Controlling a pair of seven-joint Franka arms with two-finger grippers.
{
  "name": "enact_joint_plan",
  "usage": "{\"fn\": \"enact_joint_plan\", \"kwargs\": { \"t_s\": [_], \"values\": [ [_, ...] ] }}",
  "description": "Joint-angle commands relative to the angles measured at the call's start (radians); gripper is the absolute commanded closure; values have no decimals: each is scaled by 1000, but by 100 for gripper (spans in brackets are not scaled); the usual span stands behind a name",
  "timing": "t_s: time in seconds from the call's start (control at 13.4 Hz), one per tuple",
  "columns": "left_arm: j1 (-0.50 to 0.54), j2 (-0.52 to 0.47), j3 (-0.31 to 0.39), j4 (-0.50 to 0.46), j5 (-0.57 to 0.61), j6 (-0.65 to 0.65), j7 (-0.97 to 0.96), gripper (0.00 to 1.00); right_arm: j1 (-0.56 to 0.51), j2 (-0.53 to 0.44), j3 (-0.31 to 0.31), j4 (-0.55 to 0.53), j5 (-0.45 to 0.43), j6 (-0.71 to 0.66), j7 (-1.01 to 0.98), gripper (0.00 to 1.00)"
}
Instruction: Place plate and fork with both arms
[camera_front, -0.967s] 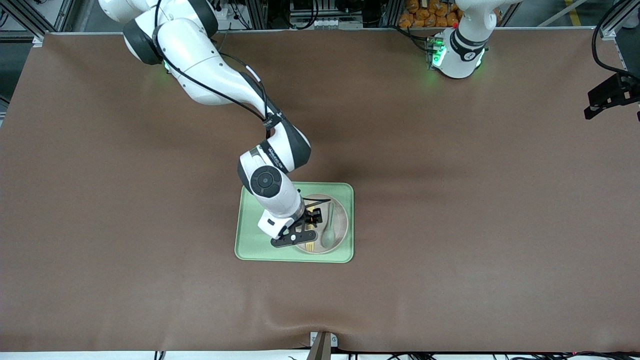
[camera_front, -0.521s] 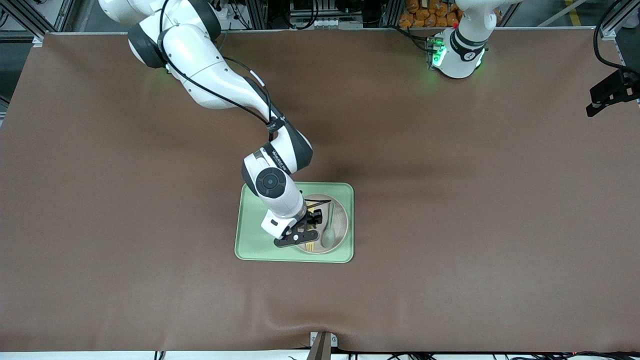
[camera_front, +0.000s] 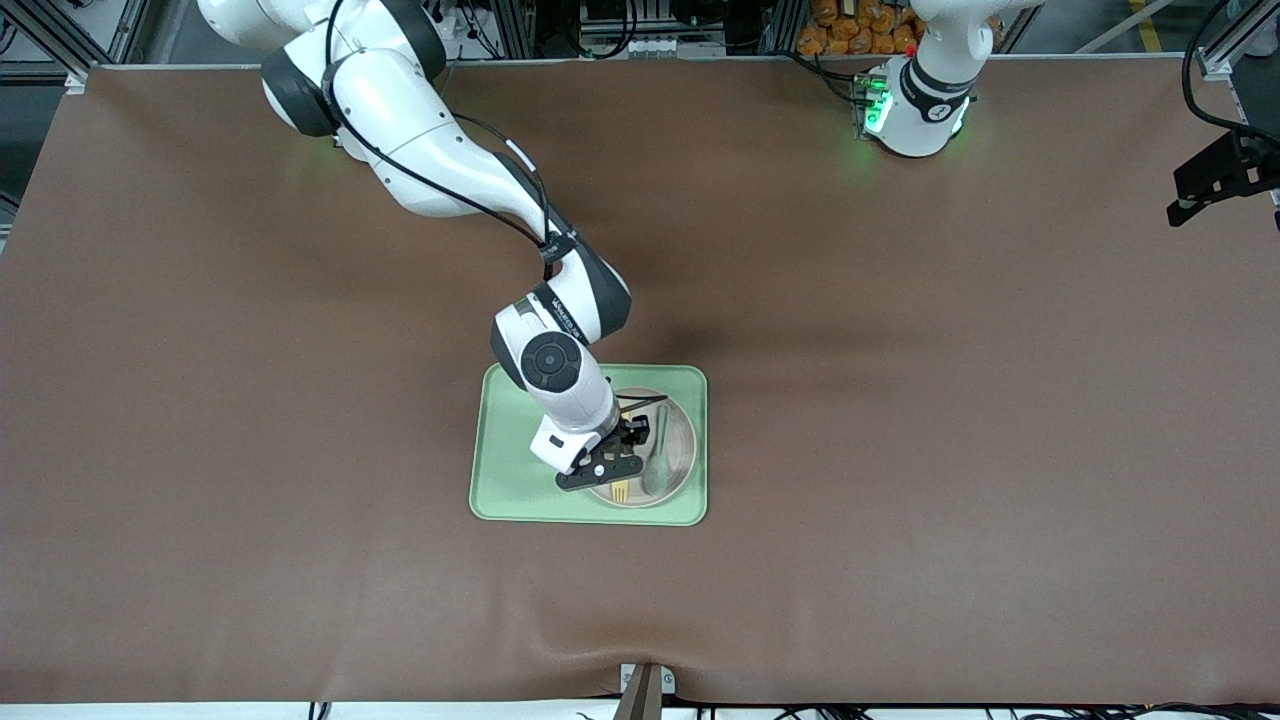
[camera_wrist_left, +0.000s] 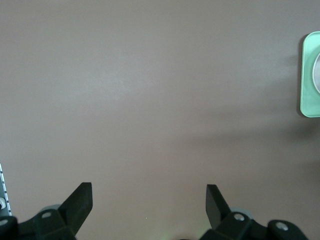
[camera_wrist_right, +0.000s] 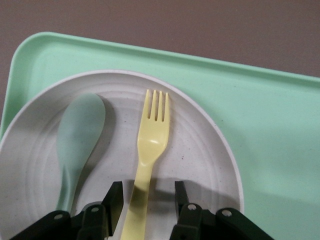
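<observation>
right gripper (camera_front: 622, 462): over the plate (camera_front: 678, 452) on the green tray (camera_front: 505, 490), has crept toward the fork (camera_wrist_right: 149, 150) since 1 s ago; fingers apart astride its handle, nothing gripped yet.
fork: lies in plate beside spoon (camera_wrist_right: 77, 135) — pickup prob next.
left gripper (camera_wrist_left: 149, 200): wide open, empty, waits over bare table (camera_front: 950, 400).

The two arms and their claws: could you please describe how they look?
Both arms are glossy white, rounded segments with black joint bands. The right arm has a round black cap and black cables along it. The left arm glows green at its base. The right claw and left claw are black, two-fingered.
</observation>
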Motion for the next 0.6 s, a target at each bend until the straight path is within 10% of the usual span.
{"fn": "enact_joint_plan", "kwargs": {
  "t_s": [0.0, 0.3, 0.52],
  "values": [
    [-97, -27, 99, -23, -4, -10, 6, 0, 13, 31, -12, 40, -24, 3, 19, 57],
    [-204, -27, 197, -25, -4, -11, -40, 0, 13, 34, -10, 40, -56, 0, 20, 98],
    [-235, -35, 215, -28, -4, -11, -48, 0, 8, 28, -10, 41, -56, -9, 20, 99]
  ]
}}
